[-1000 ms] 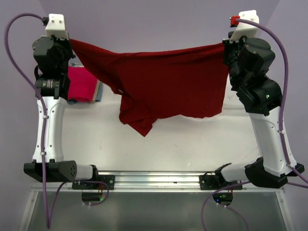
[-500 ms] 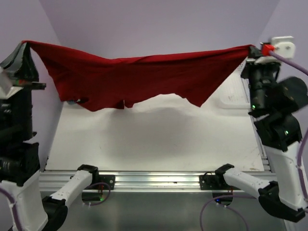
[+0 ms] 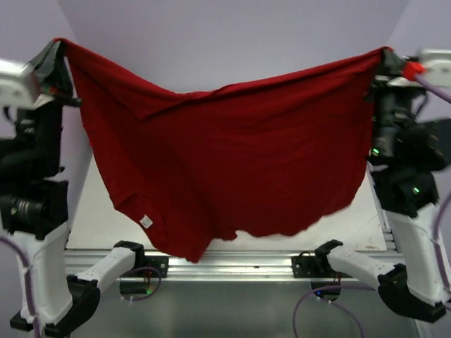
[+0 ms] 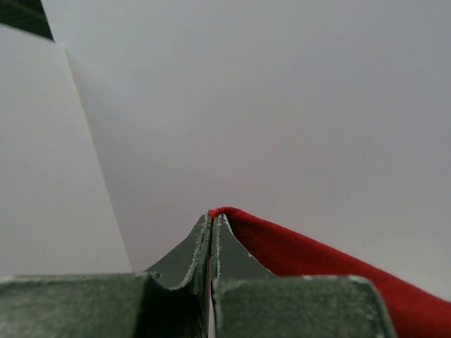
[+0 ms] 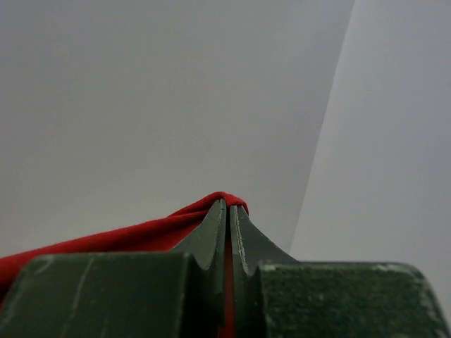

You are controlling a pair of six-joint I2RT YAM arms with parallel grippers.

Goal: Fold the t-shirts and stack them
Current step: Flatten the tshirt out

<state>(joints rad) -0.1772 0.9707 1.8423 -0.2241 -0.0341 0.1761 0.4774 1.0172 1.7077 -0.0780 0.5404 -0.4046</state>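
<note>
The dark crimson t-shirt (image 3: 232,169) hangs spread wide between my two raised arms, high above the table, its lower edge down by the near rail. My left gripper (image 3: 58,45) is shut on its top left corner; the wrist view shows red cloth (image 4: 296,257) pinched at the fingertips (image 4: 211,218). My right gripper (image 3: 387,53) is shut on the top right corner, with cloth (image 5: 141,236) over the fingertips (image 5: 227,204). A small white label (image 3: 146,220) shows near the lower left. The pinkish-red and blue-grey tees are hidden or out of view.
The white table (image 3: 88,218) shows only at the left and right of the hanging shirt. The metal rail (image 3: 232,266) with the arm bases runs along the near edge. Lilac walls (image 3: 225,42) stand behind and at both sides.
Both arms have lifted and pulled the shirt wider. The cloth has dropped open into a wide hanging sheet that now covers most of the table.
</note>
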